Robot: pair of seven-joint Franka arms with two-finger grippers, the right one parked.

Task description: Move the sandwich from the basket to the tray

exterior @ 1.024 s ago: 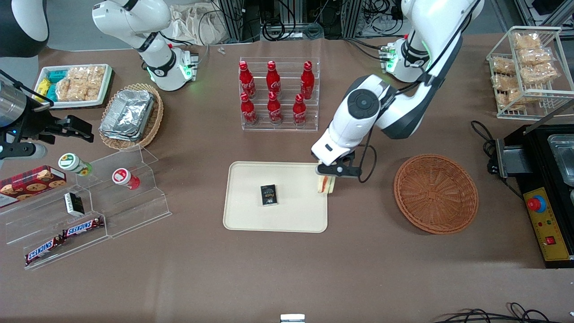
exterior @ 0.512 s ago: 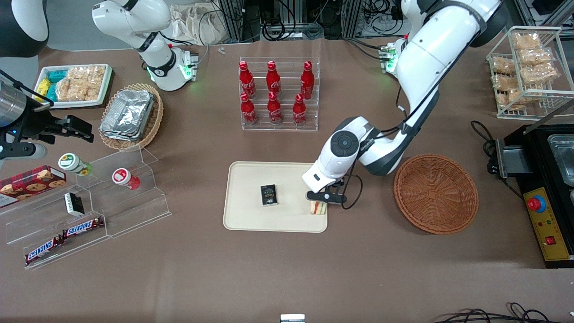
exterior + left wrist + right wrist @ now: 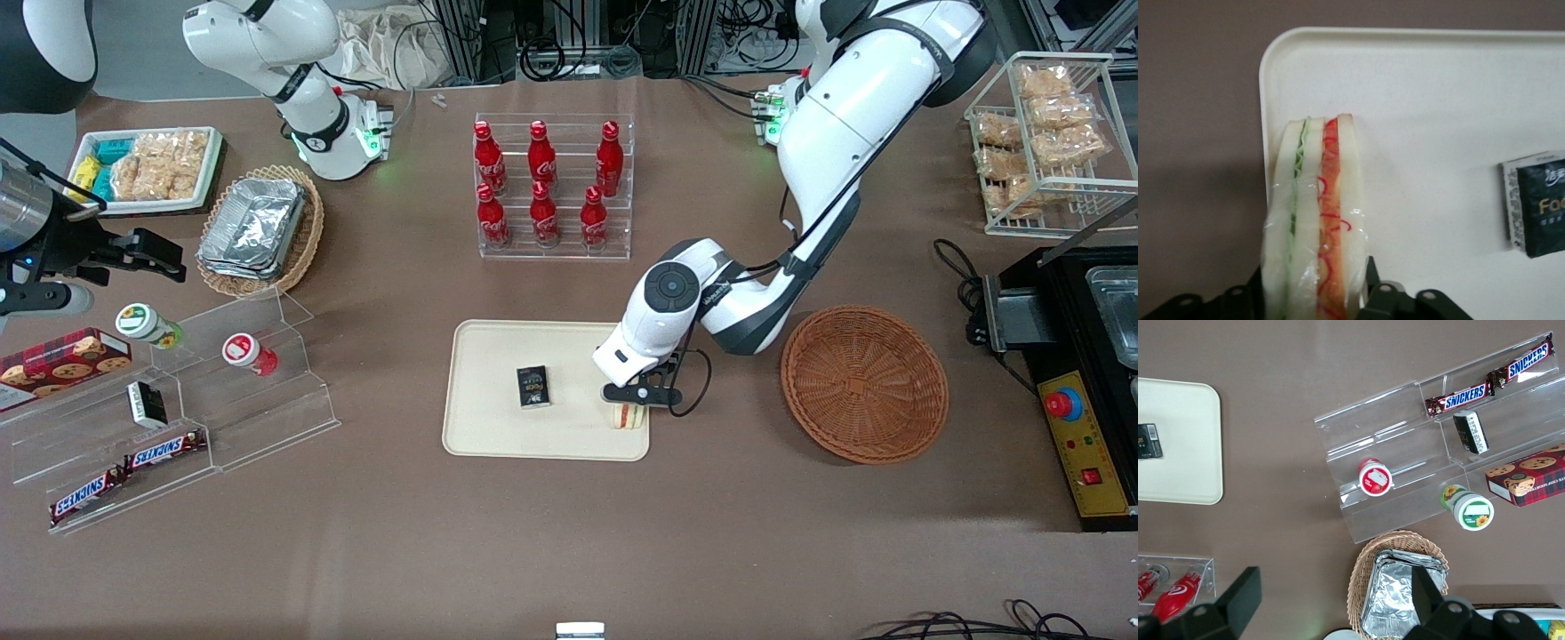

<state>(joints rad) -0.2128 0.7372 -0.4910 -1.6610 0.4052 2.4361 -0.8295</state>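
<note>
My left gripper [image 3: 628, 404] is shut on the sandwich [image 3: 628, 416], a wedge of white bread with red and green layers, wrapped in clear film. It holds the sandwich low over the tray [image 3: 498, 427], at the corner nearest the basket and the front camera. In the left wrist view the sandwich [image 3: 1315, 220] stands on edge between the gripper's [image 3: 1315, 303] fingers, over the tray's [image 3: 1418, 100] corner. The round reddish-brown basket [image 3: 864, 384] sits beside the tray, toward the working arm's end, with nothing in it.
A small black box [image 3: 532, 387] lies in the middle of the tray. A clear rack of red cola bottles [image 3: 544, 187] stands farther from the front camera than the tray. Clear stepped shelves with snacks [image 3: 178, 400] stand toward the parked arm's end.
My gripper has carried the sandwich nearer to the front camera along the tray's edge and lower, now close over the tray's corner.
</note>
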